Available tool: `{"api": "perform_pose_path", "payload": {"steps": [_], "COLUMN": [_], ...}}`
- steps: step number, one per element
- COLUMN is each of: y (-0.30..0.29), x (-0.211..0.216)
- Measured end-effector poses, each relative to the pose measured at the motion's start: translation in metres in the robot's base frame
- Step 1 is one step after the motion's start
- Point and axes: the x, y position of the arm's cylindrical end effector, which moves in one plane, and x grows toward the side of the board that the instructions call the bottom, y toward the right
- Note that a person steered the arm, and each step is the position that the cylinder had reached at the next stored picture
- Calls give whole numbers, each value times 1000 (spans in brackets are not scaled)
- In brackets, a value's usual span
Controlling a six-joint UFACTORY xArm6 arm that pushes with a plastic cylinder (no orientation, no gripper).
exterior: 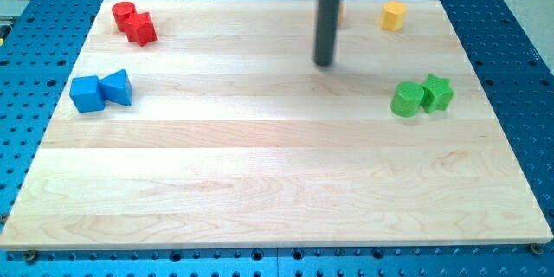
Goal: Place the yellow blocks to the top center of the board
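A yellow block (393, 16), roughly hexagonal, sits near the view's top right of the wooden board (260, 173). A thin yellow-orange sliver (340, 13) shows just right of the rod, mostly hidden behind it; its shape cannot be made out. My tip (325, 62) rests on the board at the top centre, left of and below the yellow block, well apart from it.
A red cylinder (124, 15) and a red star-like block (141, 28) touch at the top left. A blue cube (86, 93) and a blue wedge (117, 87) sit at the left. A green cylinder (406, 100) and a green star (437, 93) sit at the right.
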Motion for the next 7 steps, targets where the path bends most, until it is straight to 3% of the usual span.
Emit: {"api": "perform_pose_path", "payload": {"steps": [1, 2, 3, 4, 5, 6, 7], "y": [128, 164, 85, 60, 129, 118, 66], "x": [-23, -72, -82, -76, -73, -108, -115]}}
